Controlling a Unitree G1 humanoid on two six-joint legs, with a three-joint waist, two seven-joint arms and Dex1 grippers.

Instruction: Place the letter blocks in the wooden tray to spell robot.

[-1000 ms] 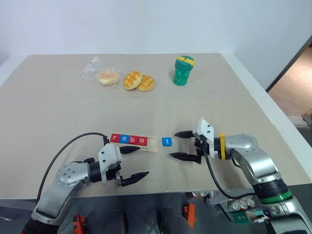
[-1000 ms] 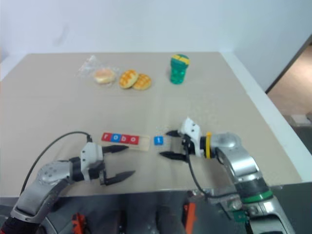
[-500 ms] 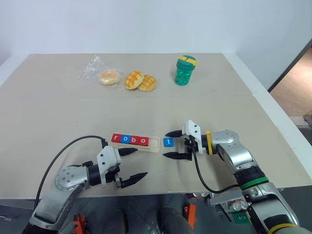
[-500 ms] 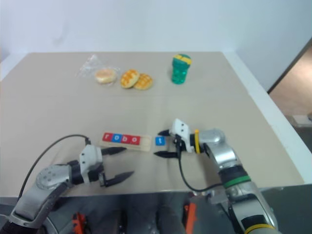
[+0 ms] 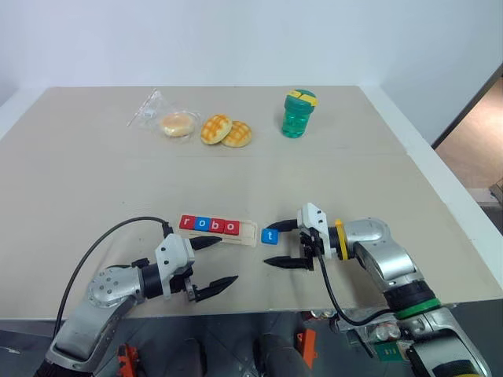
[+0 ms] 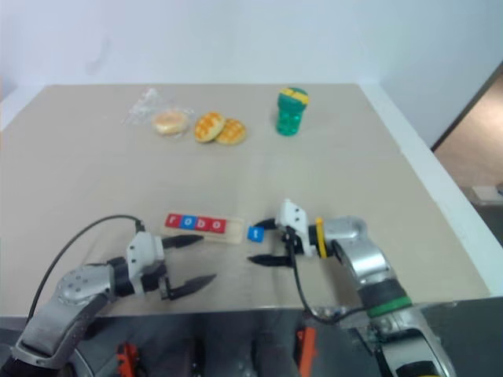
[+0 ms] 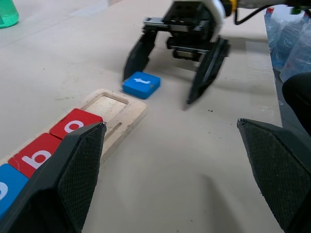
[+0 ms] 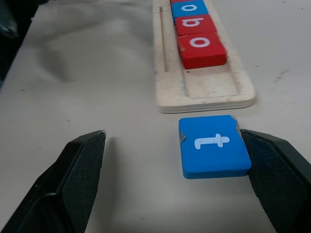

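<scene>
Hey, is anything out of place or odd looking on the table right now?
Yes. The blue t block lies on the table just off the open end of the wooden tray, not in its empty last slot. One corner touches a finger of the open right end effector. Its corner near that finger looks slightly chipped.

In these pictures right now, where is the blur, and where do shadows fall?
Left wrist view: the near black fingers look soft, the t block clearer. Right wrist view: the t block is sharp, with a soft shadow under it. Left eye view: shadows faint.
</scene>
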